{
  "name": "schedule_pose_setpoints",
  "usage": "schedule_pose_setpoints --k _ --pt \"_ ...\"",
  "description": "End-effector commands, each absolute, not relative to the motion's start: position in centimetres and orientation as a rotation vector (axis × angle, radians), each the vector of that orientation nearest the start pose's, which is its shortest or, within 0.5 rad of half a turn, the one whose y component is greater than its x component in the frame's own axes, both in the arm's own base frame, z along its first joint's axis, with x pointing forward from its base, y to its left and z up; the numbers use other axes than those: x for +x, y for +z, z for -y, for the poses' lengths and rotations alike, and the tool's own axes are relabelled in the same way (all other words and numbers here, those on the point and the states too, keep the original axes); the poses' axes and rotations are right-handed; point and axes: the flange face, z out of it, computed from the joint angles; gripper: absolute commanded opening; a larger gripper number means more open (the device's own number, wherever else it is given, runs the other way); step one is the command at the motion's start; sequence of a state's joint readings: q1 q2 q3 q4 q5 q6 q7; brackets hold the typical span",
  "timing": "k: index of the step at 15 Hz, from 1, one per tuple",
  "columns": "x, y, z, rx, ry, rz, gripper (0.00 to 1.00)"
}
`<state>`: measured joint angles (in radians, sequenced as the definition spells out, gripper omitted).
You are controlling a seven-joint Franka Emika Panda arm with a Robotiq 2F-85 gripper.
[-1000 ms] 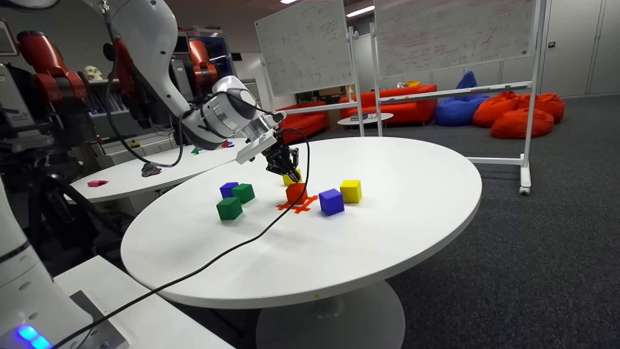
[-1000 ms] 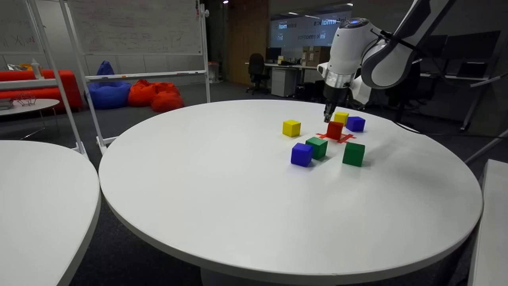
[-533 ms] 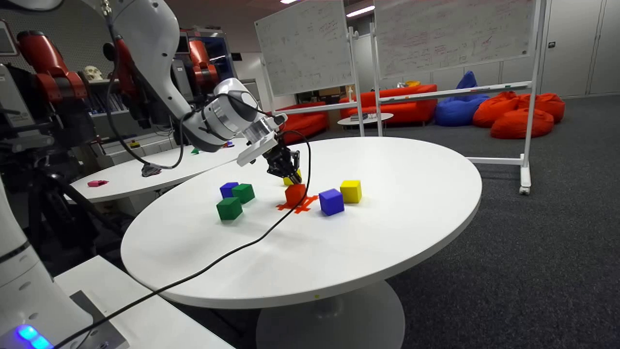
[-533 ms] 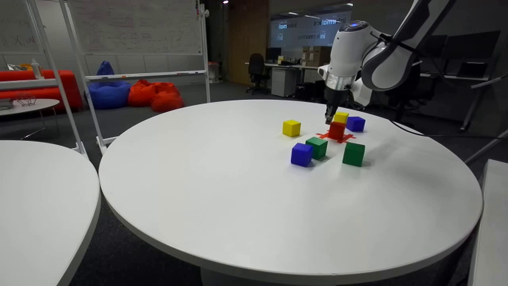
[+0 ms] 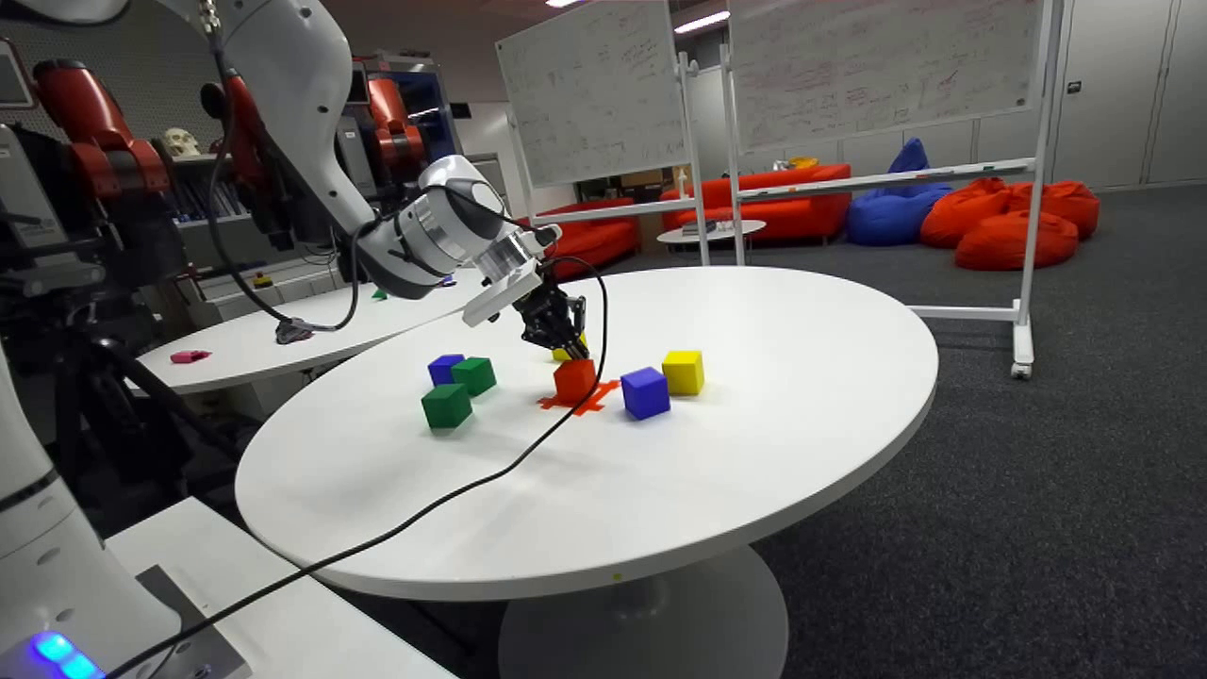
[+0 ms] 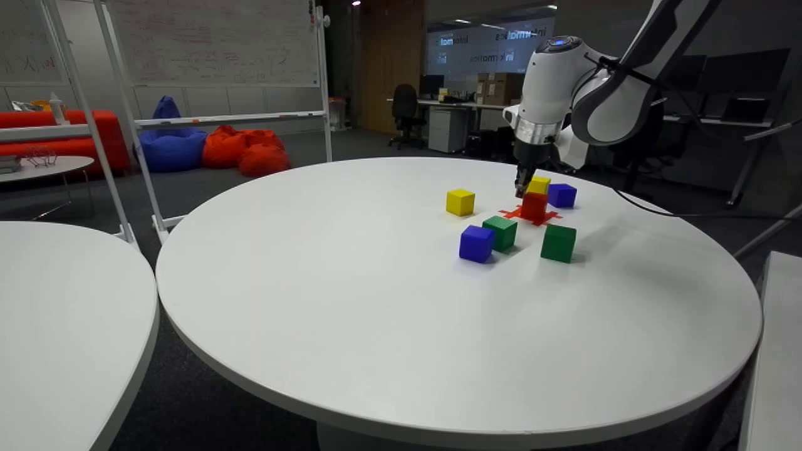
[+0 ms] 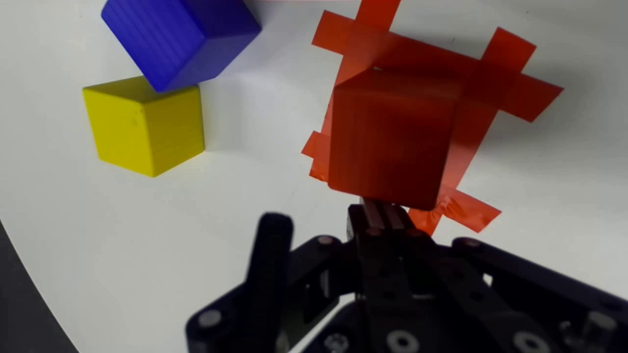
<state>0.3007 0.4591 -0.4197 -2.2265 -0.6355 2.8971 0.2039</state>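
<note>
Red and boxy, the cube stands over matching tape on the worktop. At its side, the hand is fully closed, gripping nothing; the step looks like pushing, and the next move calls for gentle pressure.

"Informatics" lettering is showing on the background glass.
In an exterior view, the glass wall is carrying the pale word several times, some copies running cut off or partly hidden. In both exterior views, the whiteboards are carrying handwriting, too faint to make out. Print on the grey panel is coming out too small to read.
</note>
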Motion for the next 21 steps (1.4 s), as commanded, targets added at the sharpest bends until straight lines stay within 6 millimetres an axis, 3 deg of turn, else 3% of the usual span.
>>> schedule_pose_setpoints --k 1,5,10,12,18,19,21 --pt "55.9 19.5 3.4 -3.456 -0.366 0.599 0.01" --pt "55.9 19.5 3.4 -3.456 -0.366 0.599 0.01" --pt "55.6 21.4 2.7 -3.452 -0.436 0.631 0.00" --pt "55.3 23.7 1.8 -3.454 -0.513 0.674 0.00" --pt "53.5 34.0 -1.7 -3.455 -0.981 0.798 0.00" --pt "55.4 31.7 -1.2 -3.478 -0.904 0.801 0.00" --pt "55.3 33.0 -1.7 -3.460 -0.954 0.787 0.01"
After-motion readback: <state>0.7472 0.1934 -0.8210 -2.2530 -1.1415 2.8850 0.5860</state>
